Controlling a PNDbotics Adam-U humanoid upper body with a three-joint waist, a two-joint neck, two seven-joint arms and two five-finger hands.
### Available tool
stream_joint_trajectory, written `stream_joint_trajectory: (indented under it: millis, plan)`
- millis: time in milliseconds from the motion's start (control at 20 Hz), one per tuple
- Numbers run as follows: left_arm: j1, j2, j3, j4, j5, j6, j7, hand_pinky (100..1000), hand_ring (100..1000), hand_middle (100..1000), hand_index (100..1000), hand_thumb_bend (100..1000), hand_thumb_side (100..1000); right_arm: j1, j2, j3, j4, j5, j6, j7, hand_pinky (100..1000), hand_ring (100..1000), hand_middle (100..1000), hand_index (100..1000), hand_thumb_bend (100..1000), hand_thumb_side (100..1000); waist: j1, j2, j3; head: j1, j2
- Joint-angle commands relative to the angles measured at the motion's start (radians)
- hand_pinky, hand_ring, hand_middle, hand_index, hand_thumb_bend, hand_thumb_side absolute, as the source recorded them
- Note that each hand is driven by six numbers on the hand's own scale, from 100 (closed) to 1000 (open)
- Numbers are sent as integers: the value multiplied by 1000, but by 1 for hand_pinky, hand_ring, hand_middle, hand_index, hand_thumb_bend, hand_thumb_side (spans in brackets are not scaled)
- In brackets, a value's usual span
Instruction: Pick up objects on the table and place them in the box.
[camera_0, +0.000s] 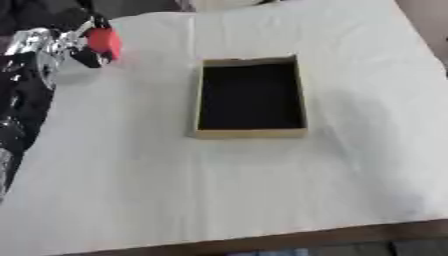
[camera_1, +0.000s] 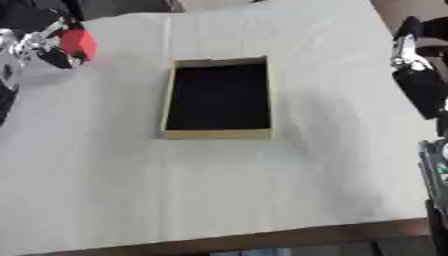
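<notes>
A small red object is held above the table's far left part, with the fingers of my left hand curled round it. It hangs to the left of the box and apart from it. The box is a shallow tan cardboard tray with a black inside, lying in the middle of the table, and nothing shows in it. My right hand appears only in the right eye view, at the right edge and level with the box.
A white cloth covers the table, whose brown front edge runs along the bottom. My left arm, black and silver, comes down the left side.
</notes>
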Motion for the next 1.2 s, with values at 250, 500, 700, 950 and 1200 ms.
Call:
stream_joint_trajectory:
  millis: [250, 500, 700, 950, 1200]
  plan:
    - [-25, 12, -47, -121, 55, -84, -39, 744, 639, 484, 756, 185, 100, -5, 1, 0, -14, 23, -3, 11, 579, 697, 576, 873, 175, 401, -12, -44, 14, 44, -16]
    - [-27, -38, -110, -223, 100, -165, -84, 745, 641, 486, 756, 188, 100, -7, 9, 7, -14, 29, -4, 21, 579, 698, 576, 873, 175, 401, -17, -55, 17, 75, -26]
    - [-27, -89, -164, -295, 133, -222, -109, 745, 641, 487, 756, 187, 100, -11, 15, 12, -15, 31, -5, 28, 580, 698, 576, 872, 175, 401, -20, -59, 11, 83, -31]
    - [-24, -152, -216, -348, 174, -269, -135, 747, 639, 487, 756, 189, 100, -15, 22, 17, -16, 32, -5, 36, 580, 698, 576, 873, 176, 401, -27, -62, 7, 86, -38]
    - [-16, -196, -258, -380, 193, -300, -152, 746, 640, 491, 756, 194, 100, -16, 26, 19, -15, 33, -6, 41, 580, 698, 576, 873, 176, 401, -31, -66, 11, 91, -43]
